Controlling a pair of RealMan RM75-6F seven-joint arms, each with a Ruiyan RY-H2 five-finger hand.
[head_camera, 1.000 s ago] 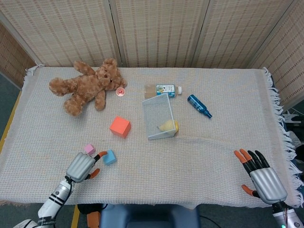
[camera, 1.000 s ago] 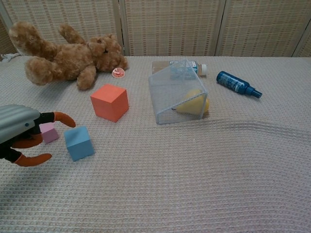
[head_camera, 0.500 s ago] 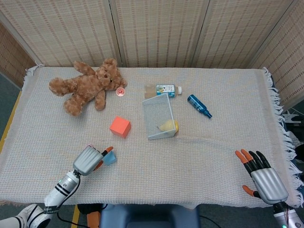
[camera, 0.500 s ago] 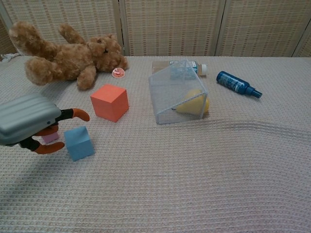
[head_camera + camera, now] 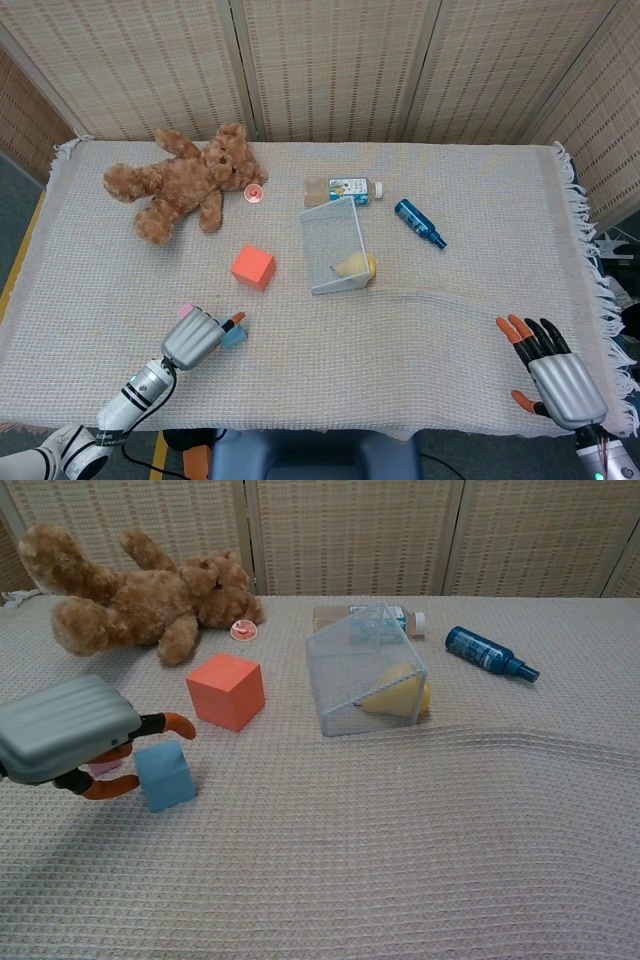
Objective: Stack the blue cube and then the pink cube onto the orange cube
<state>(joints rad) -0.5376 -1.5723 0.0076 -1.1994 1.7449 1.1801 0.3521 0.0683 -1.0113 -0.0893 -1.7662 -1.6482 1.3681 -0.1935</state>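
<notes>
Blue cube (image 5: 166, 775) sits on the cloth in front of the orange cube (image 5: 226, 690), your left hand (image 5: 70, 730) closing around it; firm grip unclear. Pink cube (image 5: 103, 767) lies under that hand. Your right hand (image 5: 558, 378) rests spread, holding nothing.

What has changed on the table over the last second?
The left hand has slid toward the blue cube, its fingers now reaching around it and largely hiding the pink cube; no grip is clear yet. The orange cube, the right hand and everything else stayed put.
</notes>
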